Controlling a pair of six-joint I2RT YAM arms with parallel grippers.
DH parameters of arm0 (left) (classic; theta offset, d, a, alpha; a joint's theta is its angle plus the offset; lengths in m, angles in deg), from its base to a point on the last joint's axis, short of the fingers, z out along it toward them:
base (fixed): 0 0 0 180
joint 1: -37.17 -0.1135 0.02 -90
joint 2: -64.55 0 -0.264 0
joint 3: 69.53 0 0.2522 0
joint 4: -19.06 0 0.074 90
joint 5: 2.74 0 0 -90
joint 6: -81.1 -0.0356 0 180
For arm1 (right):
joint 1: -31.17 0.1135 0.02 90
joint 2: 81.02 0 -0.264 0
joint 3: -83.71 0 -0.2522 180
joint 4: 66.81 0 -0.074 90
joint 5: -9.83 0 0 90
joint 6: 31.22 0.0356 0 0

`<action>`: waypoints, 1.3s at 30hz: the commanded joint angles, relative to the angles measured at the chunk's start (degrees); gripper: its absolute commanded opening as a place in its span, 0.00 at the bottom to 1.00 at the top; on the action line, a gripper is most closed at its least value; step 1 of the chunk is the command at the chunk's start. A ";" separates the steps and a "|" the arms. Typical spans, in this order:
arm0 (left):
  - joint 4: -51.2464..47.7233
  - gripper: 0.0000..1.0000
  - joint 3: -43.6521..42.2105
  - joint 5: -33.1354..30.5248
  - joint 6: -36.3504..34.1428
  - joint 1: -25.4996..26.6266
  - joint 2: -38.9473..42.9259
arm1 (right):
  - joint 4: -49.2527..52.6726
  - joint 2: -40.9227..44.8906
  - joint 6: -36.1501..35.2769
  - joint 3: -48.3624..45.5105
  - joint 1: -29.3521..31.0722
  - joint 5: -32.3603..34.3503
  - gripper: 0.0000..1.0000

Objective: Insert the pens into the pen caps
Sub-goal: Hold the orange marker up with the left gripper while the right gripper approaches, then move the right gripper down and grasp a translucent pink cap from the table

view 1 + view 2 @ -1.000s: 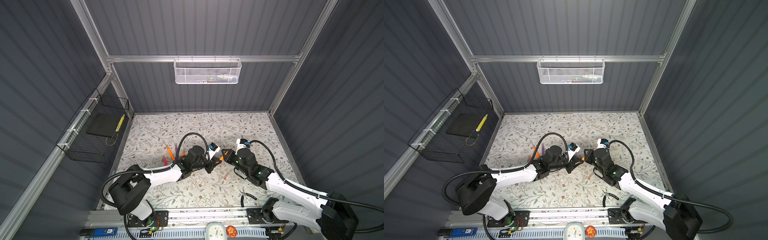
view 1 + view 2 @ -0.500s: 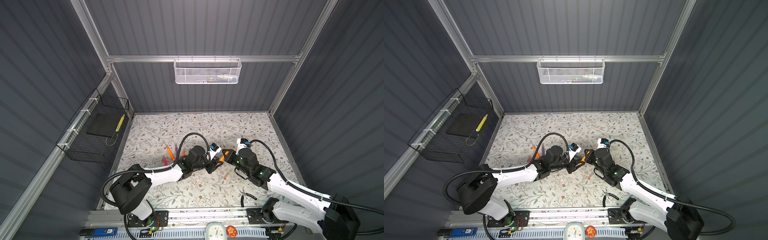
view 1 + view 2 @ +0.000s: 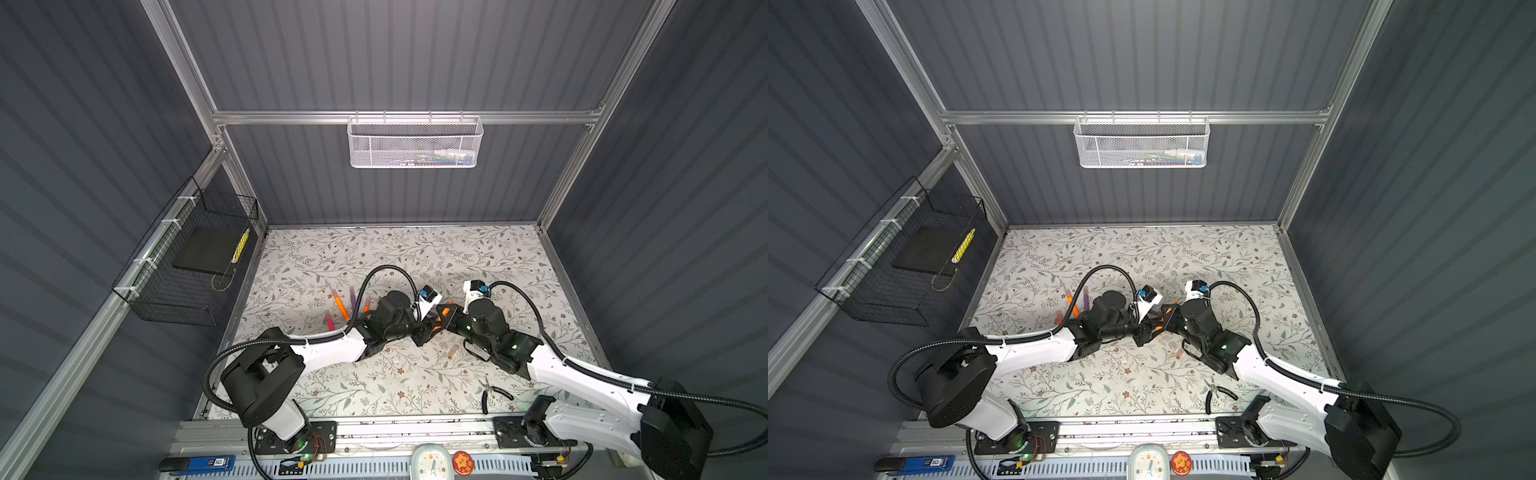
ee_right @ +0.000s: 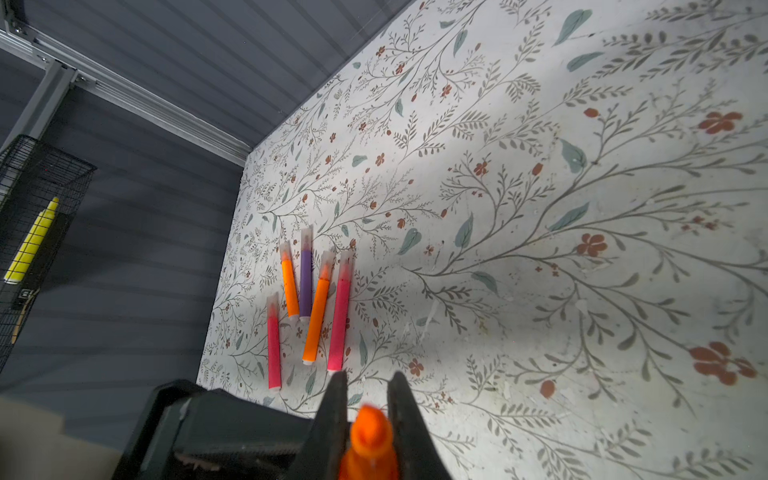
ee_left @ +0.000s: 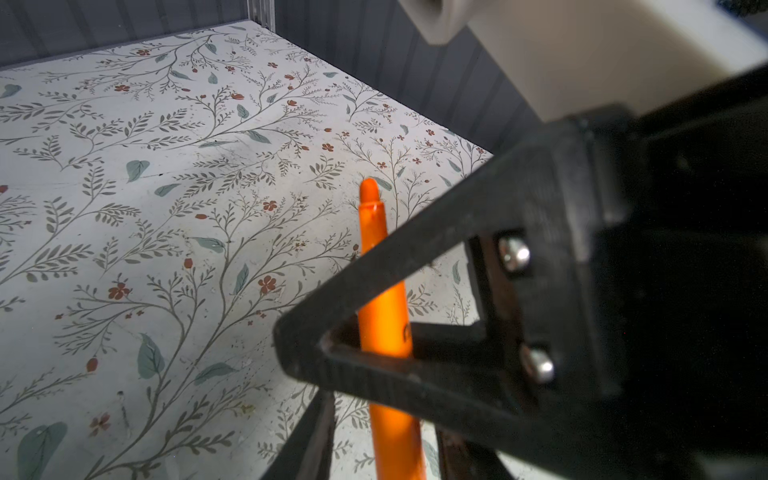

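One orange pen [image 4: 370, 432] is pinched by the right gripper [image 4: 369, 380], tip bare between its jaws for capping — the left gripper [image 5: 386, 444] is spread loosely around the barrel.

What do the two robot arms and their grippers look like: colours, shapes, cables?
The left arm and right arm have white links, black joints and bulky black bases. A black ribbed cable loops to each wrist, beside a white camera block with a blue plug. The left gripper and right gripper are black, with tapering jaws.
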 commanded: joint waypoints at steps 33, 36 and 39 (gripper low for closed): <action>1.72 0.00 -1.67 -14.23 10.91 -6.51 -0.43 | 8.44 11.14 2.20 -3.51 1.31 3.20 0.65; 4.12 0.00 -4.78 -21.28 11.35 -6.81 1.60 | 14.03 16.33 3.58 -6.01 1.82 5.07 0.64; 12.43 0.00 -9.27 -22.19 10.47 -6.77 2.97 | 18.63 19.30 4.45 -8.00 2.22 5.36 0.63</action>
